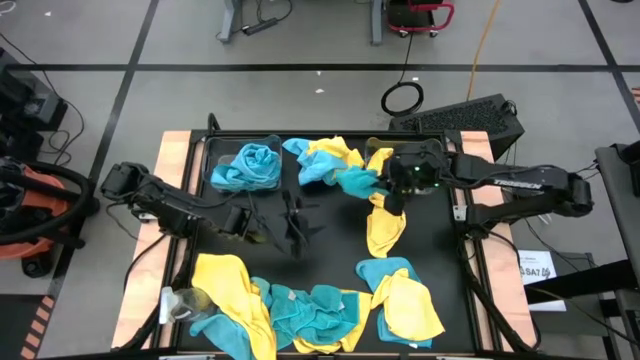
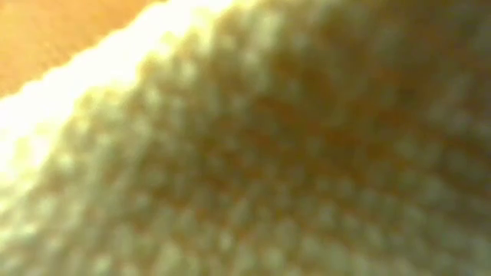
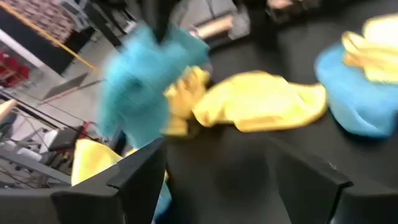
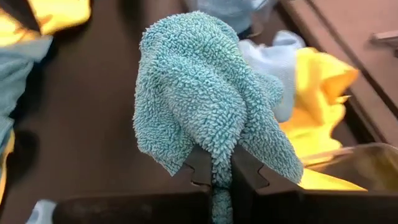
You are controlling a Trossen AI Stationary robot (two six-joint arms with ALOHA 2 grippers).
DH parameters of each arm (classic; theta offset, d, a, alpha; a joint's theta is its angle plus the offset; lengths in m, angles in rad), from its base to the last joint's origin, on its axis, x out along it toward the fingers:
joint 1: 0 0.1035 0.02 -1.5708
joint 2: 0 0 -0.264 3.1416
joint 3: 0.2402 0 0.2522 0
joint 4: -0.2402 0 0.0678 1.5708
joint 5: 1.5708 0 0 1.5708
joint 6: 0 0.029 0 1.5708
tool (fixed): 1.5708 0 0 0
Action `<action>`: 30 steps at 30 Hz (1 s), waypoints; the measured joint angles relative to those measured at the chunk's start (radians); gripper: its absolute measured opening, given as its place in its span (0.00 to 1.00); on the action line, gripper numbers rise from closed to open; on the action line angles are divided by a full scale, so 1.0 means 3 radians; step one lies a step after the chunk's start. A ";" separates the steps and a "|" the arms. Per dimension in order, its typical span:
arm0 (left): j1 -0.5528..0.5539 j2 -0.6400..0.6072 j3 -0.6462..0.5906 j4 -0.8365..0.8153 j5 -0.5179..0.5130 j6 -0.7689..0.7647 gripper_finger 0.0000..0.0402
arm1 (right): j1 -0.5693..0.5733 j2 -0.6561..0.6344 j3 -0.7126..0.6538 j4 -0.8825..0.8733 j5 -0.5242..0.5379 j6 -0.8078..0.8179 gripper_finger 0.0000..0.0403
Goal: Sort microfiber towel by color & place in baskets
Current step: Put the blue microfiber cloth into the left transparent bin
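Right wrist view: end effector clamping teal towel

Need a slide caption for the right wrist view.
Right gripper shut on a teal towel, lifted above the black mat, yellow towel behind.

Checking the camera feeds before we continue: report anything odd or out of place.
The low view is blocked: a yellow towel fills that whole picture, so nothing of the table shows there. Otherwise only loose towels and clear plastic containers lie scattered on the table.
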 joint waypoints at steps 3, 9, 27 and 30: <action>0.0143 0.0000 0.0000 0.0231 0.0167 0.0075 0.70 | 0.0013 0.0156 0.0000 0.0126 -0.0073 -0.0130 0.02; 0.0451 0.0000 0.0000 0.0387 0.0655 0.0034 0.70 | 0.0101 0.0350 0.0002 0.0446 -0.0288 -0.0373 0.02; 0.0936 -0.0004 0.0000 0.0209 0.1620 -0.0399 0.68 | 0.0586 0.1115 0.0943 0.0387 -0.0256 -0.1048 0.02; 0.0936 -0.0004 0.0000 0.0129 0.1626 -0.0366 0.59 | 0.0625 0.1197 0.1106 0.0225 -0.0257 -0.1071 0.02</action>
